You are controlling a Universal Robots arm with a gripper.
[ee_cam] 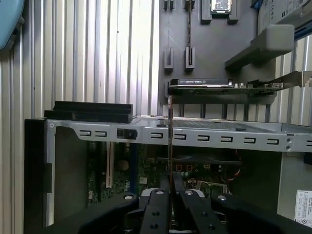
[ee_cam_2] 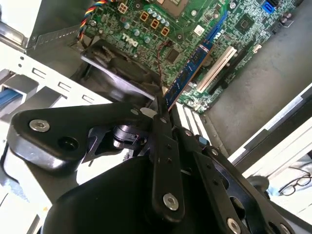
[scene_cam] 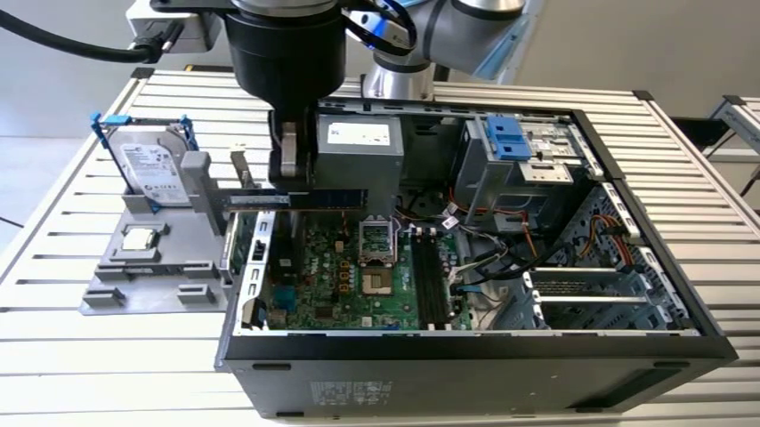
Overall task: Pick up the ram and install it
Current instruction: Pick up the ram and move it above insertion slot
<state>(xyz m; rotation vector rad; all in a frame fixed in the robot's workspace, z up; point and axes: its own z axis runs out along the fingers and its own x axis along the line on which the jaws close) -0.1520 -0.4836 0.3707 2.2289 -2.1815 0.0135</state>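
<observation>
Black fingers (ee_cam: 157,209) sat closest to the lens in both wrist views. They were squeezed tight on the ram (ee_cam: 169,141). In the first wrist view the ram looked like a thin line, seen edge-on, sticking out from the fingertips. In the second wrist view it was a dark blue stick reaching out from the gripper (ee_cam_2: 161,111) over the green motherboard (ee_cam_2: 146,24).

In the exterior view the ram hung level in the air, above the motherboard's edge on the exterior view's left. It was not in any slot. The long black slots (scene_cam: 430,280) lay on the motherboard toward the exterior view's right, well apart from the ram. The square socket (scene_cam: 375,240) sat on the motherboard between the ram and those slots.

A silver power box (scene_cam: 356,142) stood at the far side of the motherboard. Loose cables (scene_cam: 499,249) lay off the motherboard's side on the exterior view's right. The black computer case (scene_cam: 475,374) wrapped all around the motherboard.

Outside the case, past the motherboard on the exterior view's left, sat a grey holder (scene_cam: 155,280). A hard drive (scene_cam: 155,169) in a blue frame stood up in it. A small square silver chip (scene_cam: 141,237) lay flat just beside the drive. Everything rested on a slatted metal table (scene_cam: 71,356).
</observation>
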